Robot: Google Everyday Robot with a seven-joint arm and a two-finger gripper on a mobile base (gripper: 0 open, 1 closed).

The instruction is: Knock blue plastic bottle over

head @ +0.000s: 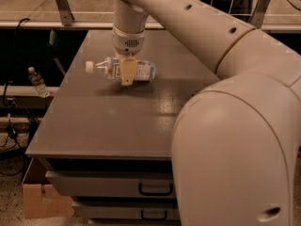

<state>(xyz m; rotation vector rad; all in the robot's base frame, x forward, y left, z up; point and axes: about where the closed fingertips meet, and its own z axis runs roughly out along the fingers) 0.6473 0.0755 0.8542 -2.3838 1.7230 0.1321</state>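
The blue plastic bottle [141, 70] lies on its side, white cap pointing left, near the far left part of the grey table [113, 117]. My gripper [127, 73] hangs down from the arm right over the bottle's middle, its yellowish fingers [126, 74] in front of the label. The bottle seems to be just above or resting on the tabletop, with a shadow below it.
A much smaller clear bottle [36, 81] stands on a ledge left of the table. A cardboard box [42, 199] sits on the floor at lower left. Drawers [108, 187] are under the table's front edge. My arm fills the right side.
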